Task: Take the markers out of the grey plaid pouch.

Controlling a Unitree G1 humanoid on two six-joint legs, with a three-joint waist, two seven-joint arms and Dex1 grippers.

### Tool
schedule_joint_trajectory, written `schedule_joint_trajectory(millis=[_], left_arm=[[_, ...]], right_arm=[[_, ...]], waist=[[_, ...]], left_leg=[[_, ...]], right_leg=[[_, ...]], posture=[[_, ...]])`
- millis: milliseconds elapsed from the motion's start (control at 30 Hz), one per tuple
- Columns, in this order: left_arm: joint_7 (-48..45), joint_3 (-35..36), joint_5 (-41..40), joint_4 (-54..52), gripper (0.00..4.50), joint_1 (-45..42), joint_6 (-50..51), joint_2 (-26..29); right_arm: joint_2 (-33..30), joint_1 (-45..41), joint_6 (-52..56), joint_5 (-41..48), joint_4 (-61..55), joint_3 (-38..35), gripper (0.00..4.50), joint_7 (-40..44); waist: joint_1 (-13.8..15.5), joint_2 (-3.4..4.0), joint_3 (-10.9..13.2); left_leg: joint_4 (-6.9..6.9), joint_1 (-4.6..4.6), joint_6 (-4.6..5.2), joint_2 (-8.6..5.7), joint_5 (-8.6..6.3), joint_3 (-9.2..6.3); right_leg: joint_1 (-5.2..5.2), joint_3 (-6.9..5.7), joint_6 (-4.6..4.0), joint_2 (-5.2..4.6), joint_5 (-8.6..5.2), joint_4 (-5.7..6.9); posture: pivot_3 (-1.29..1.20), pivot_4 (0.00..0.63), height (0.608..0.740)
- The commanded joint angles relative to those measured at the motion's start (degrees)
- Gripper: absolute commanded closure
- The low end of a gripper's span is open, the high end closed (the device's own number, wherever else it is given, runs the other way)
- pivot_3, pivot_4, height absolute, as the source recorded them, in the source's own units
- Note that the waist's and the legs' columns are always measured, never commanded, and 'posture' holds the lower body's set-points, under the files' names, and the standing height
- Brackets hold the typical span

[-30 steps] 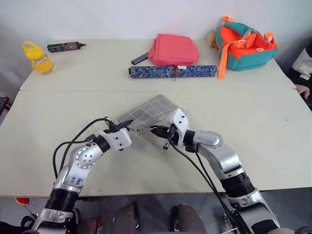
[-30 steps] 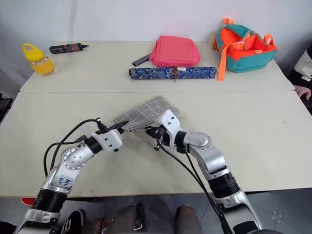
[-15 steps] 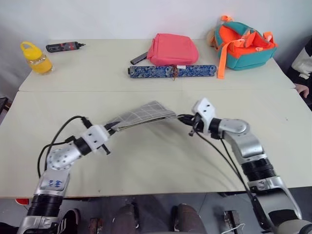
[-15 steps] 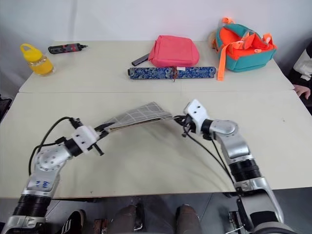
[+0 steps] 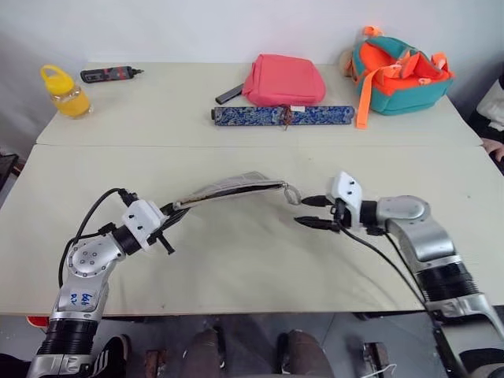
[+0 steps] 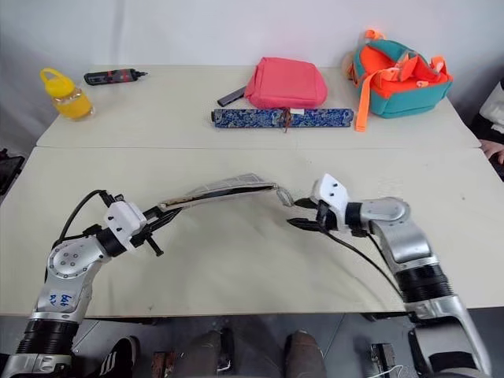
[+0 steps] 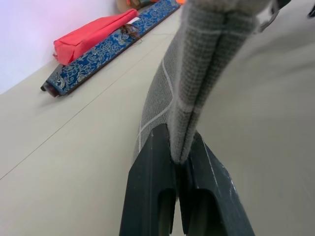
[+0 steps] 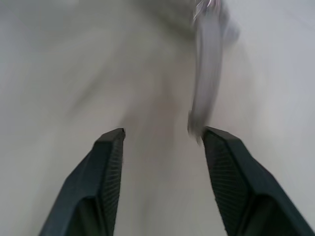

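The grey plaid pouch (image 5: 232,188) hangs edge-on above the near table, with its zip edge and pale loop pull (image 5: 293,194) at its right end. My left gripper (image 5: 169,213) is shut on the pouch's left end. In the left wrist view both fingers (image 7: 147,167) pinch the fabric edge (image 7: 197,64). My right gripper (image 5: 312,212) is open just right of the loop pull, holding nothing. The blurred loop pull (image 8: 206,83) hangs past one of its fingertips (image 8: 112,147). The markers are out of view.
On the far table lie a pink pouch (image 5: 282,80), a long blue patterned case (image 5: 282,116), an orange and teal backpack (image 5: 400,69), a black-and-red tool (image 5: 109,75) and a yellow bottle (image 5: 67,93). A person's hand (image 5: 494,146) rests at the right edge.
My right gripper has moved right along the pouch's edge, come off its right end and opened. The left gripper has rolled, turning the pouch from tilted flat to edge-on.
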Motion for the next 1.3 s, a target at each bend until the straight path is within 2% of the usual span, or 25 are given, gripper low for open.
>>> schedule_joint_trajectory(millis=[33, 100, 167, 233, 367, 500, 600, 700, 933, 1133, 1267, 1300], left_arm=[[-0.27, 0.77, 0.13, -0.66, 4.50, -0.38, -1.37, 0.12], [-0.51, 0.52, 0.42, -0.22, 4.50, -0.50, -1.54, 0.10], [-0.50, 0.18, 0.78, 0.30, 4.50, -0.85, -1.71, -0.10], [-0.35, -0.19, 1.12, 0.72, 4.50, -1.33, -1.84, -0.41], [-0.11, -1.10, 2.11, 0.78, 4.50, -2.30, -1.78, -0.97], [0.02, -1.46, 2.81, 0.55, 4.50, -2.31, -1.71, -1.08], [0.31, -1.41, 3.10, 0.76, 4.50, -2.07, -2.05, -1.20], [0.68, -1.25, 3.16, 0.87, 4.50, -1.90, -2.31, -1.38], [1.10, -1.70, 4.08, 0.28, 4.50, -2.06, -2.45, -1.94], [-0.11, -4.05, 6.91, -1.68, 4.50, -2.12, -3.00, -1.19], [1.09, -6.00, 8.40, -3.49, 4.50, -3.56, -0.97, -2.60], [1.25, -6.17, 8.45, -3.94, 4.50, -3.75, -0.56, -2.76]], right_arm=[[-1.92, -1.68, 1.67, 4.41, -4.58, -4.85, 2.12, 2.01], [-0.45, -3.48, 4.43, 7.75, -6.66, -6.92, 2.12, 0.97], [1.69, -5.07, 5.34, 9.79, -8.16, -7.87, 2.53, -0.41], [3.88, -5.86, 4.42, 9.36, -9.13, -7.69, 3.07, -2.54], [9.78, -5.34, 3.47, 8.32, -14.67, -3.25, 4.47, -5.58], [14.72, -4.62, 1.89, 4.28, -16.75, 1.66, 4.47, -9.82], [15.55, -3.92, -2.82, -1.69, -13.50, 5.01, 4.47, -12.37], [15.96, -4.30, -4.98, -3.72, -11.12, 5.40, 4.47, -13.57], [15.20, -4.94, -8.77, -7.79, -7.88, 7.24, 4.47, -12.98], [14.26, -9.41, -18.02, -19.47, -3.28, 11.18, 4.47, -17.34], [12.97, -10.47, -23.66, -29.19, -0.71, 15.66, 4.47, -20.20], [13.42, -10.14, -23.30, -29.29, -0.85, 15.82, 4.13, -20.25]], waist=[[-0.19, 0.00, 0.00], [-0.44, 0.00, 0.00], [-0.53, 0.00, 0.00], [-0.39, 0.00, 0.00], [-0.01, 0.00, 0.00], [-0.08, 0.00, 0.00], [-0.02, 0.00, 0.00], [-0.11, 0.00, 0.00], [-0.28, 0.00, 0.00], [-0.27, 0.00, 0.00], [-0.26, 0.00, 0.00], [-0.15, 0.00, 0.00]], left_leg=[[0.00, 0.01, 0.00, 0.01, 0.00, 0.00], [-0.03, 0.06, -0.01, 0.05, 0.01, -0.03], [-0.04, 0.06, -0.03, 0.10, 0.02, -0.04], [-0.04, 0.06, -0.04, 0.14, 0.02, -0.04], [-0.04, 0.03, -0.03, 0.10, 0.01, -0.02], [-0.03, 0.00, -0.03, 0.10, 0.01, -0.02], [-0.01, 0.00, -0.03, 0.08, 0.01, 0.00], [-0.02, 0.00, -0.03, 0.07, 0.01, 0.01], [-0.06, 0.00, -0.04, 0.10, 0.02, 0.02], [-0.03, 0.00, -0.04, 0.09, 0.02, 0.04], [-0.05, 0.00, -0.05, 0.09, 0.02, 0.06], [-0.05, -0.01, -0.05, 0.09, 0.02, 0.07]], right_leg=[[0.00, 0.00, 0.00, 0.01, 0.00, 0.01], [-0.03, 0.02, -0.01, 0.02, 0.00, 0.03], [-0.09, 0.03, -0.04, 0.04, 0.02, 0.05], [-0.10, 0.03, -0.06, 0.07, 0.03, 0.05], [-0.10, 0.01, -0.05, 0.04, 0.03, 0.02], [-0.13, 0.01, -0.05, 0.04, 0.03, 0.06], [-0.12, 0.00, -0.05, 0.04, 0.03, 0.06], [-0.12, 0.00, -0.05, 0.04, 0.03, 0.06], [-0.17, 0.01, -0.05, 0.05, 0.03, 0.12], [-0.19, 0.02, -0.05, 0.05, 0.03, 0.12], [-0.20, 0.02, -0.05, 0.04, 0.03, 0.13], [-0.20, 0.02, -0.05, 0.04, 0.03, 0.13]], posture=[[0.00, 0.150, 0.740], [0.00, 0.150, 0.740], [0.00, 0.150, 0.740], [0.00, 0.150, 0.740], [0.00, 0.150, 0.740], [0.00, 0.150, 0.740], [0.00, 0.150, 0.740], [0.00, 0.150, 0.740], [0.00, 0.150, 0.740], [0.00, 0.150, 0.740], [0.00, 0.150, 0.740], [0.00, 0.150, 0.740]])
